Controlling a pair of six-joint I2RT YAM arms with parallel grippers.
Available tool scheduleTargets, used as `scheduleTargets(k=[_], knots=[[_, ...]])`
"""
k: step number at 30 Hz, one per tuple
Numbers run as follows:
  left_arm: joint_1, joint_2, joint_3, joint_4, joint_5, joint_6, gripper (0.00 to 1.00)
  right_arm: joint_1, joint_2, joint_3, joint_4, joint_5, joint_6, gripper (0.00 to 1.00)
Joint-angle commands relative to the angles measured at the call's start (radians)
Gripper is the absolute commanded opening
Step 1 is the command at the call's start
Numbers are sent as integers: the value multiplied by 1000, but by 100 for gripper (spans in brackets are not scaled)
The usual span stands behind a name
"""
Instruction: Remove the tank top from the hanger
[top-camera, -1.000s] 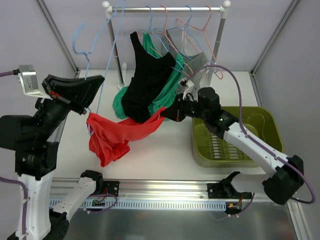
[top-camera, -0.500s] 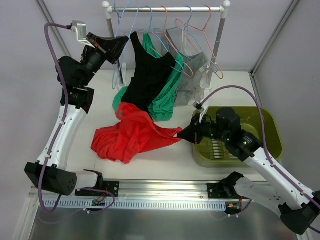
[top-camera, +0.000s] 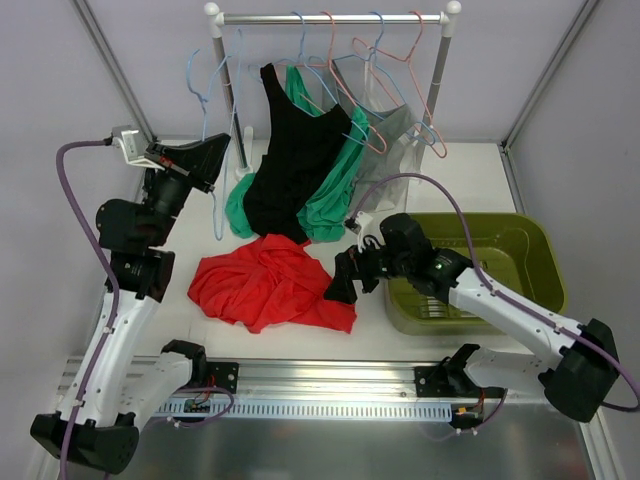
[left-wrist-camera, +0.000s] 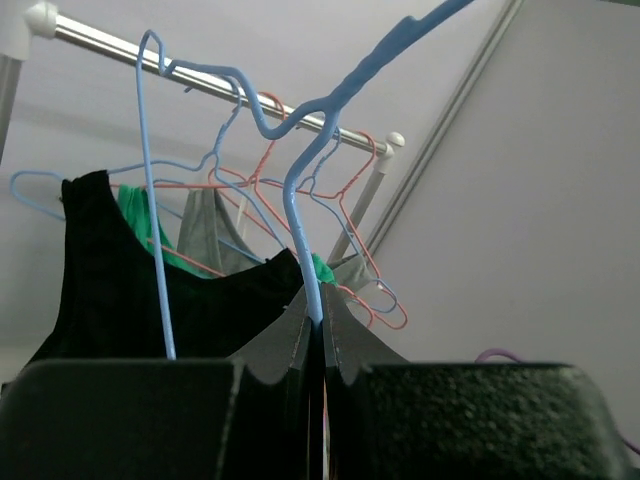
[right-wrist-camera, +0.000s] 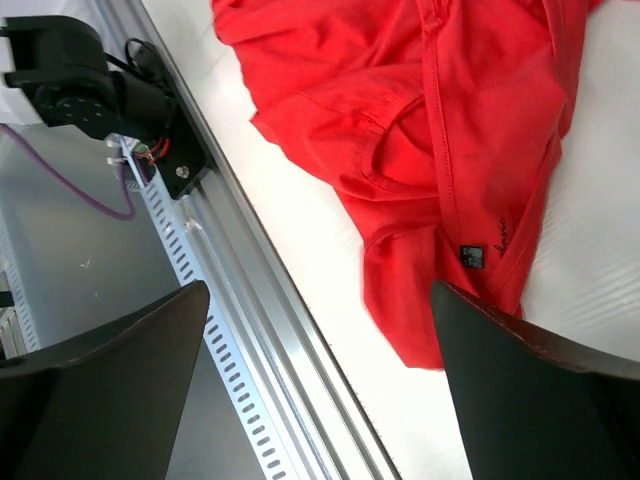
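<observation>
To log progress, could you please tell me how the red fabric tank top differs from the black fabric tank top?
The red fabric tank top lies crumpled on the white table, on no hanger; the black fabric tank top hangs full length under the metal rail. The red one is near the table's front edge, the black one further back. Both are sleeveless tops.

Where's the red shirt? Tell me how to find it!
Look at the metal clothes rack at the back of the white table. In front of the black tank top and green top hanging there, the crumpled red tank top lies on the table. It is the only red garment and the only one not hanging.
</observation>
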Motion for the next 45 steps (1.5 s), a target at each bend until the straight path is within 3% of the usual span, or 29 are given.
scheduleTargets(k=[1, 6, 10, 15, 19, 25, 32, 36, 45], knots=[[-8, -6, 23, -151, -90, -35, 0, 10, 34, 22, 58, 56, 13, 100], [-10, 92, 126, -277, -95, -18, 0, 13, 23, 26, 58, 88, 21, 99], [-10, 313, 360, -388, -47, -5, 0, 13, 9, 22, 58, 102, 27, 99], [-8, 503, 535, -424, -64, 29, 0, 13, -12, 8, 56, 113, 27, 100], [6, 667, 766, -480, -55, 32, 0, 11, -18, -4, 55, 119, 21, 99], [42, 839, 945, -509, -50, -17, 0, 13, -26, -21, 58, 108, 27, 100], [58, 905, 917, -524, -75, -52, 0, 13, -44, -35, 56, 107, 26, 100], [68, 941, 904, -523, -15, -49, 0, 14, -37, -32, 66, 79, 24, 99], [65, 809, 841, -536, -39, 106, 0, 27, 43, -15, 124, 59, 32, 99]])
